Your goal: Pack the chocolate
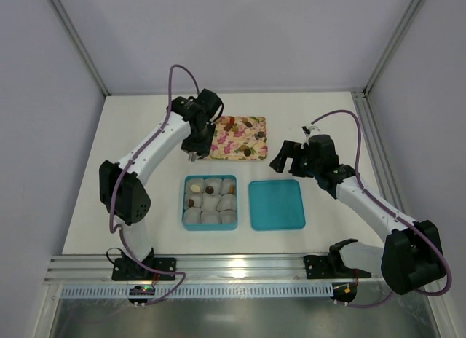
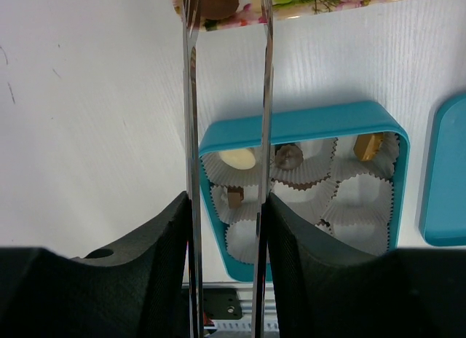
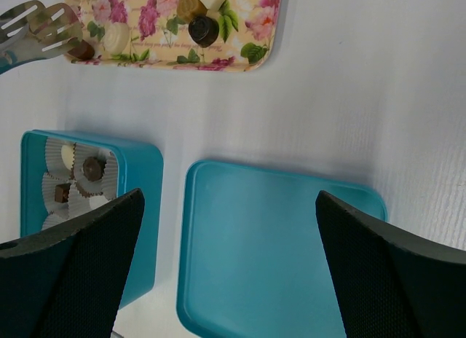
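Note:
Several chocolates (image 1: 244,125) lie on the pink floral tray (image 1: 231,147). A few more (image 2: 288,156) sit in paper cups in the open teal box (image 1: 183,207). My left gripper (image 1: 195,139) is shut on metal tongs (image 2: 191,119). In the left wrist view the gripper (image 2: 227,207) points at the tray's corner, and the tong tips straddle a brown chocolate (image 2: 217,1); I cannot tell if they touch it. My right gripper (image 1: 286,158) is open and empty; in its wrist view it (image 3: 229,199) hovers over the teal lid (image 3: 277,243).
The teal lid (image 1: 276,204) lies flat right of the box. Several paper cups (image 2: 357,199) in the box hold nothing. The tong tips (image 3: 33,25) show at the tray's left corner in the right wrist view. A metal rail (image 1: 218,269) runs along the near edge.

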`<action>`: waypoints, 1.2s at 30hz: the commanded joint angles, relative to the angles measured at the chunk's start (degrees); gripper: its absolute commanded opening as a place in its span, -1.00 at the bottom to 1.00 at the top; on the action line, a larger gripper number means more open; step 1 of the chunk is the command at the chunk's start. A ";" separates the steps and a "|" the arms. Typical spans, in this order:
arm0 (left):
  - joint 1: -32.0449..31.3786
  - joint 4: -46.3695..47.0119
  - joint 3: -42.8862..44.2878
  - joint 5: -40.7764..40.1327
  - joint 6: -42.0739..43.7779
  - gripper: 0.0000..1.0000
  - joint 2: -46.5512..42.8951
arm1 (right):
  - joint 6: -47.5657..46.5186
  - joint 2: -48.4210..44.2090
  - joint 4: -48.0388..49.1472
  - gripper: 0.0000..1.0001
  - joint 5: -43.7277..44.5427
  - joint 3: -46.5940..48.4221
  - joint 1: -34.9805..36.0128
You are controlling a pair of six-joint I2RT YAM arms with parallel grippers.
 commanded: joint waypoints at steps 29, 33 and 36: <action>1.82 2.84 -2.43 1.00 1.37 -0.12 2.11 | -0.92 -0.73 1.05 1.00 -0.39 1.68 0.27; 1.82 3.10 -2.95 1.52 1.37 -0.12 2.19 | -1.01 -0.82 1.05 0.99 -0.39 1.68 0.27; 1.82 3.45 -3.22 2.67 1.29 -0.13 2.37 | -0.92 -0.73 1.14 1.00 -0.39 1.77 0.27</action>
